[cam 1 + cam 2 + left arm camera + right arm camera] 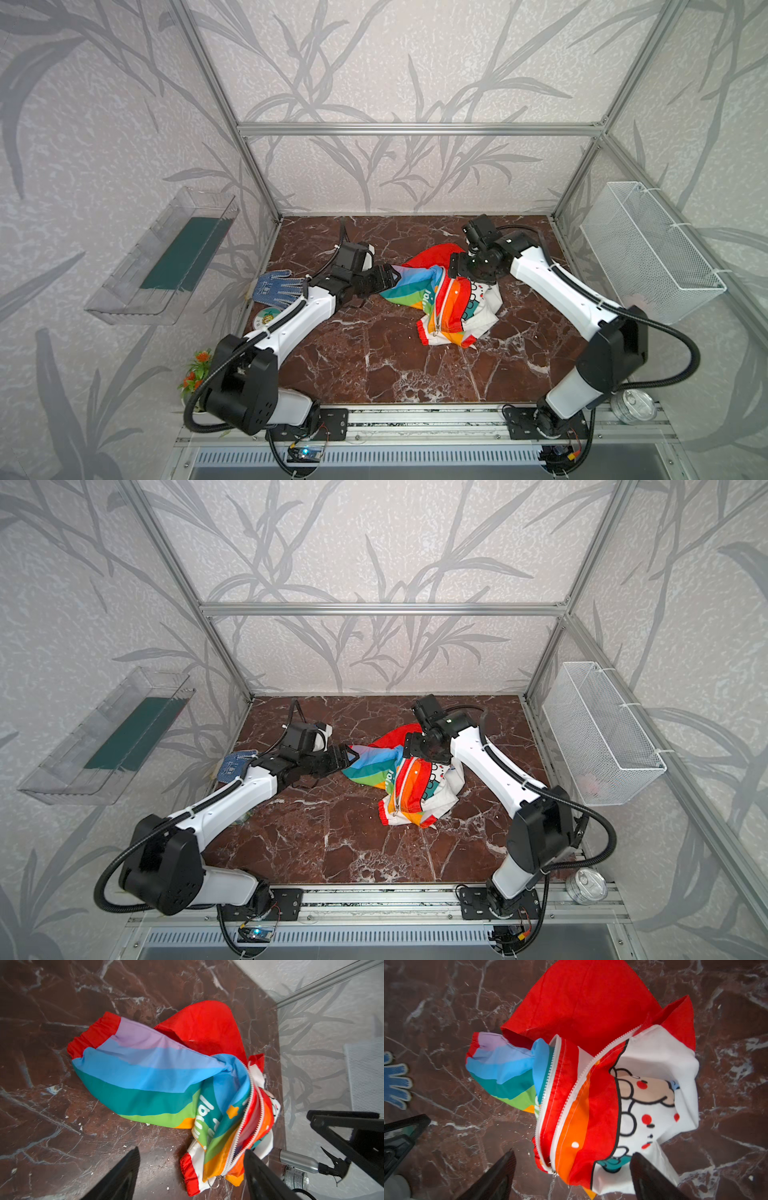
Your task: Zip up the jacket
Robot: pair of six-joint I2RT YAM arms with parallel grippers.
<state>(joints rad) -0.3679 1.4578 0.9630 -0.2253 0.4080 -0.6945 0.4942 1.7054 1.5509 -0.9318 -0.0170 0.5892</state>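
Observation:
The jacket (pixel 446 297) (pixel 409 783) lies crumpled on the marble table, rainbow sleeve to the left, red hood (pixel 581 1001) at the back, white cartoon-print front on the right. Its white zipper (pixel 548 1093) stands apart along most of its length; the two rows meet only at the hem, where a ring pull (pixel 214 1183) shows. My left gripper (pixel 390 276) (pixel 191 1153) is open at the sleeve's cuff end. Above the jacket's collar end, my right gripper (pixel 455 268) (pixel 573 1154) hangs open, with the open front lying below its jaws.
A blue dotted glove (pixel 274 286) (pixel 396 1082) and a round green-and-white disc (pixel 266 320) lie by the left table edge. A clear tray (pixel 166 257) hangs on the left wall, a white wire basket (pixel 648 249) on the right. A can (pixel 633 405) stands front right.

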